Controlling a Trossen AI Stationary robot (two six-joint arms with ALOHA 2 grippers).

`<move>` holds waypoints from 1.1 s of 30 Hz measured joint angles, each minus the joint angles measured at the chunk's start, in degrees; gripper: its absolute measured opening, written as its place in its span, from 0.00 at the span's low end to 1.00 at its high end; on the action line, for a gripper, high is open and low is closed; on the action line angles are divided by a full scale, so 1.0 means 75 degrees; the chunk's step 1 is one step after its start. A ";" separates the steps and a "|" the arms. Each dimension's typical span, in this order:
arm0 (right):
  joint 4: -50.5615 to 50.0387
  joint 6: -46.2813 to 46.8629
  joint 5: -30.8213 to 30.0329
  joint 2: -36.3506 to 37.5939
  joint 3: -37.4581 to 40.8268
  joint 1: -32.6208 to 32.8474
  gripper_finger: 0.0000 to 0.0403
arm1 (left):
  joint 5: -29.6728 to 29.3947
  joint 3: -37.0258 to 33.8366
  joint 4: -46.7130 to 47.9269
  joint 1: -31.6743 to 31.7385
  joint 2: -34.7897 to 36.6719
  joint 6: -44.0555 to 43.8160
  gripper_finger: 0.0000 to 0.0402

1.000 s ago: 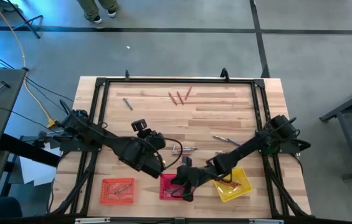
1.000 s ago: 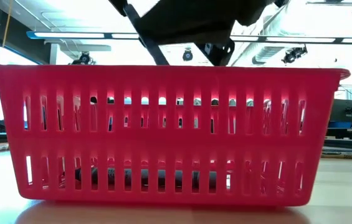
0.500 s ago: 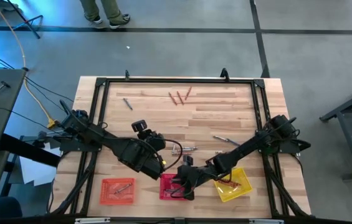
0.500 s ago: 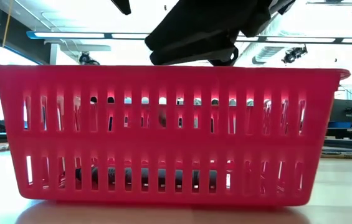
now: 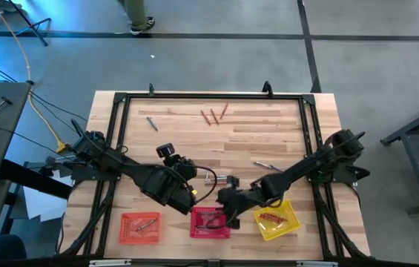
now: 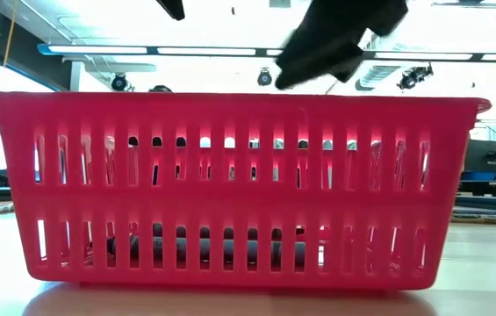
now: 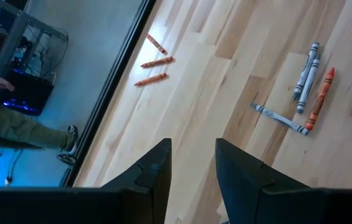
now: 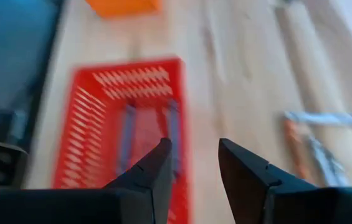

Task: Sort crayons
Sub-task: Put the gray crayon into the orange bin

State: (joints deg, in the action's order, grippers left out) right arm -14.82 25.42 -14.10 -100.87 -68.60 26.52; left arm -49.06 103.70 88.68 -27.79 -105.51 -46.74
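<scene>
My right gripper (image 5: 226, 210) (image 8: 194, 146) hangs open and empty just above the far rim of the red basket (image 5: 210, 223) (image 6: 230, 189). Bluish-purple crayons (image 8: 129, 134) lie on the basket's floor. My left gripper (image 5: 192, 194) (image 7: 193, 146) hovers open and empty above the table, left of the red basket. Loose crayons lie flat on the wood: three reddish-orange ones (image 5: 213, 115) (image 7: 154, 61) at the far side, a grey one (image 5: 152, 123), a small cluster (image 5: 222, 178) (image 7: 306, 87) at mid-table and grey ones (image 5: 268, 167).
An orange basket (image 5: 140, 226) stands at the near left and a yellow basket (image 5: 277, 219), with reddish crayons in it, at the near right. A black frame (image 5: 209, 96) borders the table. A person's legs (image 5: 136, 15) show beyond the far edge.
My right gripper has opened above the red basket and drawn back toward the far right, so it now stands over the basket's far rim. The left arm has kept still.
</scene>
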 joint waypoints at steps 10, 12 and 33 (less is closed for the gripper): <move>-0.2890 0.0165 -0.0697 0.0091 0.0015 -0.0984 0.31 | -0.0061 0.0000 -0.0015 -0.0086 0.0000 -0.0088 0.27; -0.3012 0.0025 -0.0716 0.0064 0.0015 -0.1258 0.31 | -0.0134 0.0000 -0.0013 -0.0126 0.0000 -0.0088 0.27; -0.2500 -0.0200 0.0062 -0.0310 0.0618 -0.2087 0.31 | -0.0350 0.0000 0.0094 -0.0303 0.0000 -0.0018 0.27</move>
State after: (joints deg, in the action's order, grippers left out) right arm -33.57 23.92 -13.63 -103.20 -63.96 10.87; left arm -51.68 103.70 89.39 -30.06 -105.51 -46.87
